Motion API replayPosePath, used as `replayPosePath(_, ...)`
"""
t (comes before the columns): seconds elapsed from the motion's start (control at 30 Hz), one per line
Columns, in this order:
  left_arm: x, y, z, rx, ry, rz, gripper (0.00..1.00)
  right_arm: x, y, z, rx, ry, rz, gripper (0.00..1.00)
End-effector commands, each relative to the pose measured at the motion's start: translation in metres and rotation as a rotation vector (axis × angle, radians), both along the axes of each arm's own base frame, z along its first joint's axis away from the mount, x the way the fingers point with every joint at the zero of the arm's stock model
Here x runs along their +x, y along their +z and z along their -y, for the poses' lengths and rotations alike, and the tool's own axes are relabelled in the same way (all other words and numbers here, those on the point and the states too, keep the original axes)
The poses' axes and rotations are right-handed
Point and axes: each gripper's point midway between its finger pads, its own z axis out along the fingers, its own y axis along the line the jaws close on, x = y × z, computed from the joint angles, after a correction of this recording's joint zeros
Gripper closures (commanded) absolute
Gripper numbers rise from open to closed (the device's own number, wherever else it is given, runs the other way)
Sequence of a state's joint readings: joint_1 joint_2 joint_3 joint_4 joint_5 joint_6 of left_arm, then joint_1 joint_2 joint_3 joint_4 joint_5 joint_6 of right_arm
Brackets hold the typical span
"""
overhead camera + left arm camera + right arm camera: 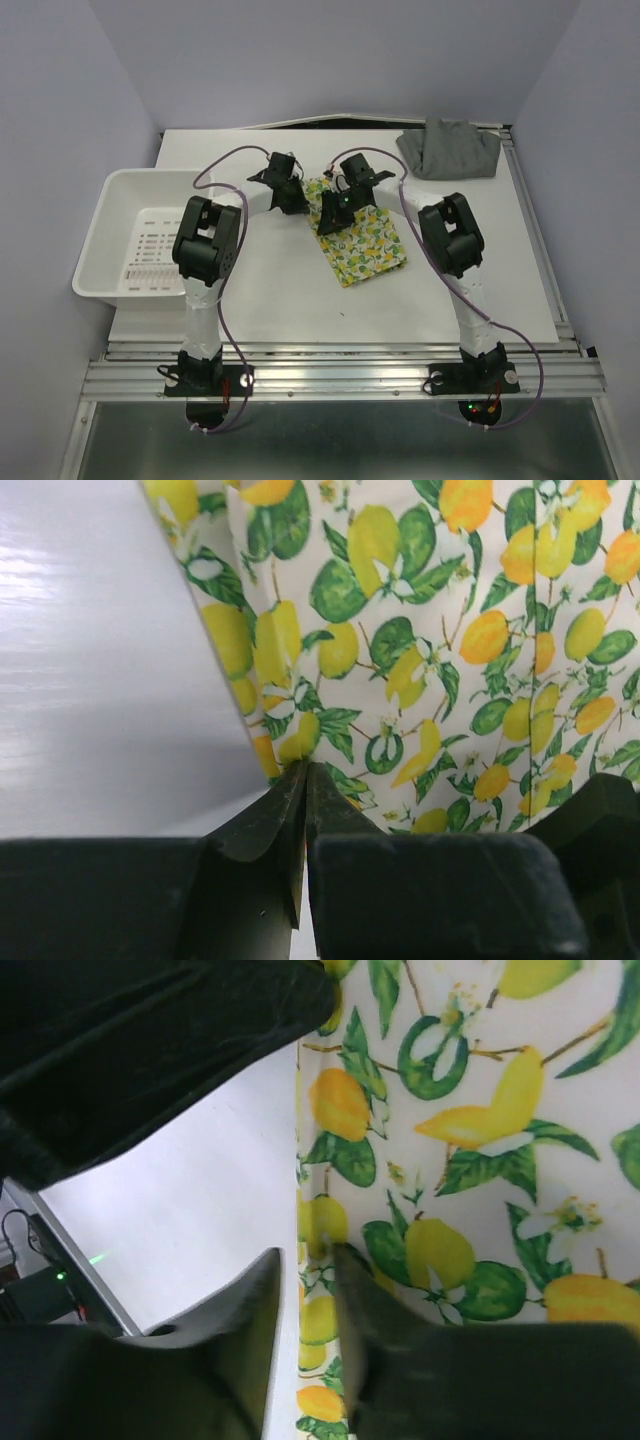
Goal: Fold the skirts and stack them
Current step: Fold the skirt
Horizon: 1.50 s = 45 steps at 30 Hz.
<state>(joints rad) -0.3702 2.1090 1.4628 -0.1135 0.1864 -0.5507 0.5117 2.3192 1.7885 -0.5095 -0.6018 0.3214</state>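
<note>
White counter (280, 290) is carrying the lemon-print skirt (368, 245) centrally, grey skirt (450, 148) lying far-right. Fold step underway: left gripper (305, 767) jaws pinching the lemon edge shut; right gripper (305, 1255) jaws partly open. Next: lifting together, carrying edge over evenly.

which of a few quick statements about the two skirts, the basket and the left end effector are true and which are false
1. The grey skirt lies in the white basket. False: it sits bunched at the far right corner of the table.
2. The left end effector is shut on an edge of the lemon-print skirt. True.
3. The lemon-print skirt is stacked on the grey skirt. False: they lie apart.
4. The white basket stands at the table's left side. True.
</note>
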Motion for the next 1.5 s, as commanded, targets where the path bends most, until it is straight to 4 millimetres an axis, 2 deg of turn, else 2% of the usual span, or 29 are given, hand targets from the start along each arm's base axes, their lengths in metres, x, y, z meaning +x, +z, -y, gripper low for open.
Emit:
replayPosePath(0.0,0.019,-0.006,-0.023,0.061,0.066,0.02,0.86,0.012,0.042,-0.002,0.009,0.046,0.141,0.61)
replayPosePath(0.03,0.019,-0.006,-0.025,0.066,0.06,0.023,0.86,0.008,0.059,0.001,0.013,0.057,0.164,0.43)
replayPosePath(0.1,0.018,-0.007,-0.023,0.062,0.043,0.022,0.87,0.007,0.072,0.016,0.008,0.079,0.194,0.28)
replayPosePath(0.13,0.019,-0.006,-0.022,0.055,0.039,0.025,0.87,0.005,0.09,0.022,0.025,0.085,0.225,0.27)
replayPosePath(0.17,0.018,-0.005,-0.019,0.046,0.027,0.024,0.87,0.004,0.098,0.033,0.048,0.097,0.227,0.27)
replayPosePath(0.2,0.018,-0.004,-0.018,0.042,0.022,0.026,0.87,0.0,0.102,0.04,0.066,0.1,0.216,0.27)
replayPosePath(0.23,0.019,-0.003,-0.016,0.038,0.017,0.028,0.87,-0.009,0.096,0.05,0.077,0.106,0.179,0.27)
replayPosePath(0.3,0.021,-0.002,-0.013,0.041,-0.002,0.036,0.87,-0.021,0.108,0.071,0.189,0.133,0.128,0.28)
replayPosePath(0.33,0.02,-0.003,-0.012,0.04,-0.01,0.034,0.88,-0.027,0.105,0.078,0.218,0.139,0.101,0.29)
replayPosePath(0.37,0.022,-0.002,-0.011,0.043,-0.016,0.041,0.88,-0.042,0.096,0.085,0.272,0.164,0.039,0.3)
replayPosePath(0.4,0.023,0.0,-0.011,0.042,-0.018,0.044,0.88,-0.045,0.088,0.098,0.29,0.163,0.013,0.33)
replayPosePath(0.47,0.023,-0.002,-0.01,0.048,-0.025,0.044,0.88,-0.064,0.067,0.102,0.335,0.19,-0.071,0.37)
replayPosePath(0.57,0.026,0.002,-0.011,0.057,-0.028,0.058,0.88,-0.077,0.045,0.107,0.354,0.19,-0.146,0.44)
replayPosePath(0.6,0.027,0.003,-0.011,0.061,-0.033,0.064,0.88,-0.083,0.031,0.108,0.35,0.187,-0.181,0.45)
replayPosePath(0.73,0.031,0.014,-0.011,0.075,-0.071,0.109,0.88,-0.083,0.001,0.112,0.337,0.142,-0.252,0.49)
replayPosePath(0.77,0.033,0.023,-0.01,0.072,-0.083,0.137,0.88,-0.084,-0.01,0.115,0.338,0.12,-0.292,0.5)
replayPosePath(0.83,0.029,0.036,-0.005,0.054,-0.144,0.177,0.88,-0.089,-0.018,0.115,0.346,0.109,-0.328,0.51)
replayPosePath(0.87,0.023,0.058,0.004,-0.001,-0.191,0.23,0.86,-0.09,-0.017,0.114,0.35,0.094,-0.346,0.52)
replayPosePath(0.93,0.015,0.085,0.011,-0.057,-0.238,0.307,0.84,-0.089,-0.018,0.114,0.353,0.088,-0.312,0.52)
replayPosePath(0.97,0.005,0.108,0.017,-0.11,-0.274,0.374,0.82,-0.092,-0.019,0.115,0.348,0.089,-0.299,0.52)
replayPosePath(1.1,-0.003,0.142,0.034,-0.214,-0.353,0.426,0.81,-0.093,-0.011,0.117,0.337,0.09,-0.27,0.52)
replayPosePath(1.13,-0.002,0.136,0.038,-0.231,-0.364,0.407,0.81,-0.092,-0.008,0.117,0.331,0.091,-0.256,0.52)
replayPosePath(1.23,0.003,0.144,0.054,-0.329,-0.401,0.399,0.82,-0.088,-0.001,0.118,0.318,0.092,-0.219,0.51)
replayPosePath(1.3,0.014,0.139,0.064,-0.376,-0.406,0.399,0.82,-0.088,-0.001,0.119,0.305,0.089,-0.208,0.51)
replayPosePath(1.4,0.032,0.118,0.067,-0.431,-0.338,0.33,0.82,-0.088,-0.002,0.119,0.296,0.064,-0.236,0.51)
replayPosePath(1.47,0.047,0.099,0.062,-0.43,-0.291,0.295,0.83,-0.089,-0.004,0.118,0.3,0.048,-0.254,0.51)
